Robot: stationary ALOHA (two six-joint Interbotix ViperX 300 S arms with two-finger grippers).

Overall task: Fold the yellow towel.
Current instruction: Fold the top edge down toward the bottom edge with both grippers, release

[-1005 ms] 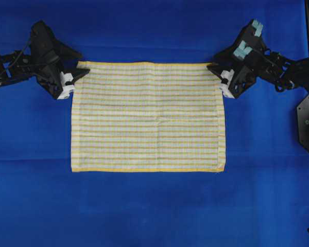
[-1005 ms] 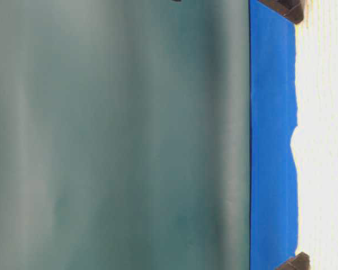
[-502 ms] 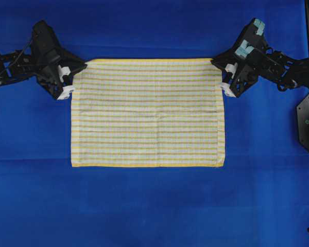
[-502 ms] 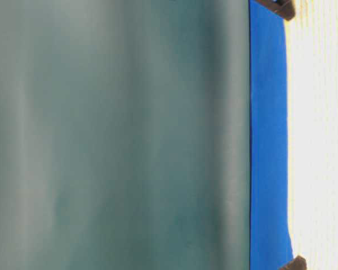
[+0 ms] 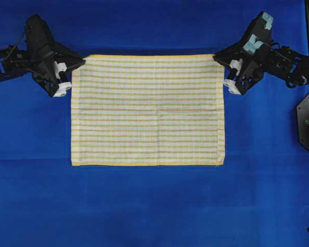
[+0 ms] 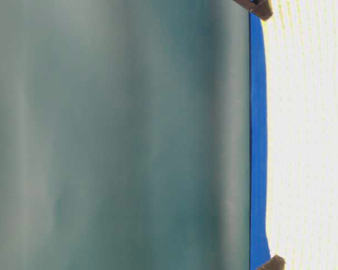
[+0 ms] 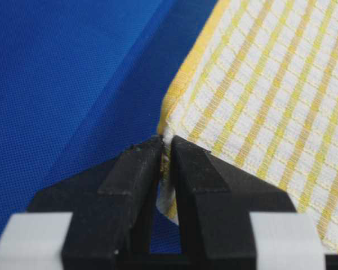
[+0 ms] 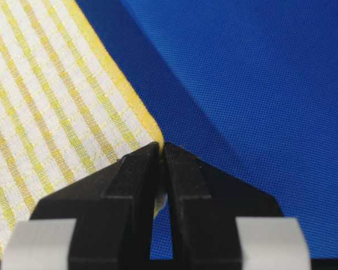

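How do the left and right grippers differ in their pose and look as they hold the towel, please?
The left gripper pinches the towel's far left corner; the right gripper pinches its far right corner. The right gripper carries light teal pieces; none show on the left gripper. Both are shut on the cloth.

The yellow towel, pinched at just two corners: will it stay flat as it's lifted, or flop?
The yellow towel looks thin and woven, so it will probably hang limp below the left gripper and right gripper. It likely weighs little: the narrow fingers hold it by tiny corner pinches.
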